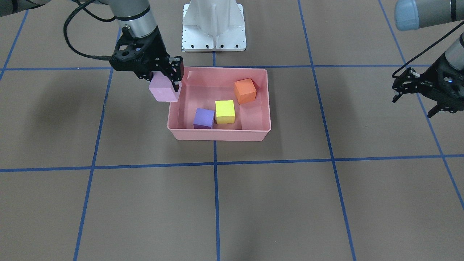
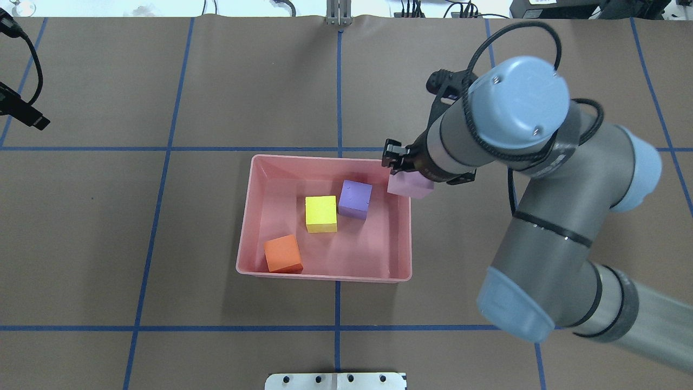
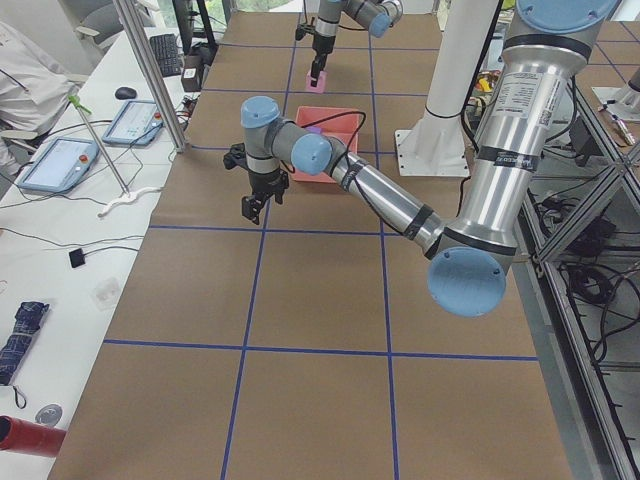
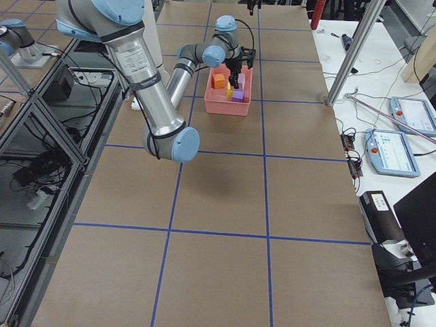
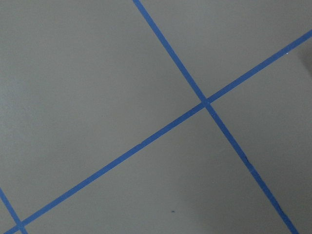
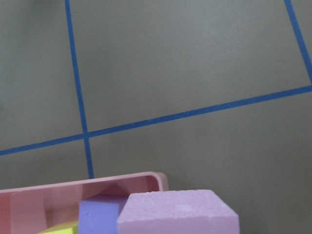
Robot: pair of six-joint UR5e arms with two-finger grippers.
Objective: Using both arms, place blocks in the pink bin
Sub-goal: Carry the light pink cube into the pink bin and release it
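Exterior front-facing: right gripper (image 1: 165,81) fingers clamped on light pink block (image 1: 163,92) at pink bin (image 1: 217,135) rim. Final placement; next, carry inward and release. Left gripper (image 1: 415,105) fingers apart.

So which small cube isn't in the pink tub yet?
The light pink cube, held by the right gripper above the salmon-pink tub's rim; orange cube, yellow cube and purple cube lie inside.

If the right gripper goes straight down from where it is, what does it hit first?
Probably the pink bin's corner rim: the right gripper's light pink cube hangs astride it; depth unclear.
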